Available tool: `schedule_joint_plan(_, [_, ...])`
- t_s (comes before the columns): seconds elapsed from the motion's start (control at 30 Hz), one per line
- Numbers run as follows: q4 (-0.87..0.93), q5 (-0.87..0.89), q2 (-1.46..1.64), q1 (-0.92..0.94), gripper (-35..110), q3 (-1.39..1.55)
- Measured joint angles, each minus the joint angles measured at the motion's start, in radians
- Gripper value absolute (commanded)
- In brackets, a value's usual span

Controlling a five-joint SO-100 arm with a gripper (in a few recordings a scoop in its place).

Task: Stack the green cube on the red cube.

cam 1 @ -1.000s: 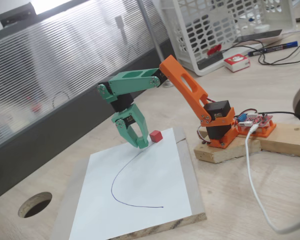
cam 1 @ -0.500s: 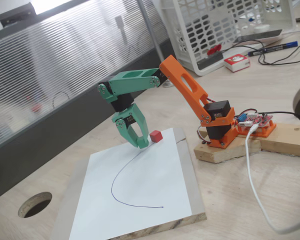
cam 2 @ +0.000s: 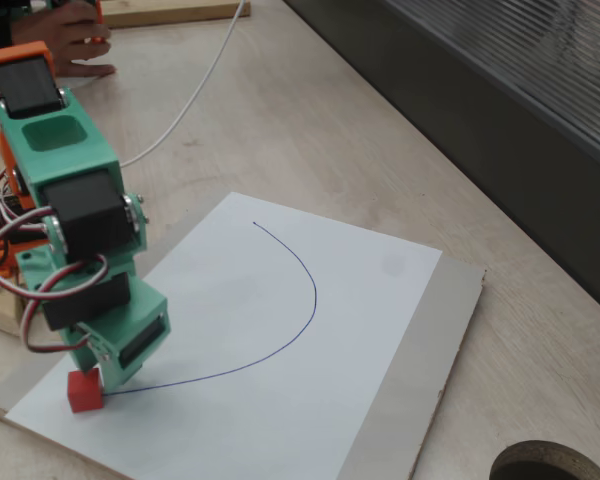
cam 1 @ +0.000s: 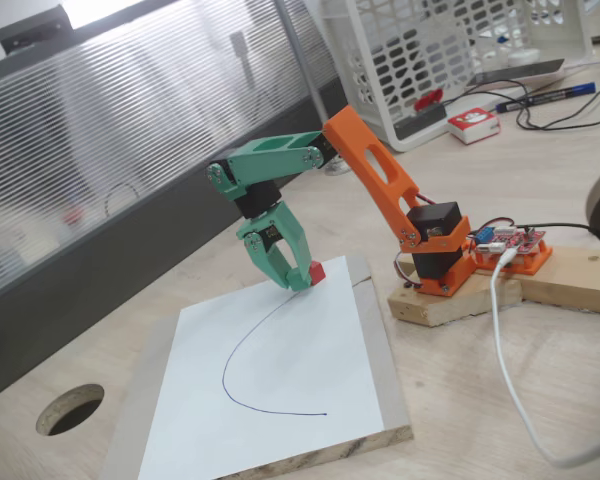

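No writing can be read anywhere (the print on the red-and-white box [cam 1: 474, 124] by the white basket [cam 1: 460, 60] is too small to make out). The green hand [cam 1: 298, 277] reaches down to the red cube [cam 1: 317, 271], which sits near the corner of the white sheet [cam 1: 280, 380] on the board [cam 2: 420, 400] lying on the desk [cam 1: 540, 400]; whether its fingers are parted or clenched I cannot tell. The other fixed view shows the hand [cam 2: 105, 372] just touching the red cube [cam 2: 83, 391] at the end of the drawn curve [cam 2: 305, 320], where the first hides that contact.

Light wood table [cam 1: 540, 380] carrying grey board [cam 2: 420, 380] with white paper sheet [cam 1: 280, 380], wood block [cam 1: 460, 300] under arm base, white basket [cam 1: 450, 60], blue marker [cam 1: 545, 97].
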Motion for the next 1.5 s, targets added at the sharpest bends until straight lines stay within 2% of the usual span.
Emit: schedule_joint_plan(1.5, [0.000,0.000,0.120,0.003,14,0.009])
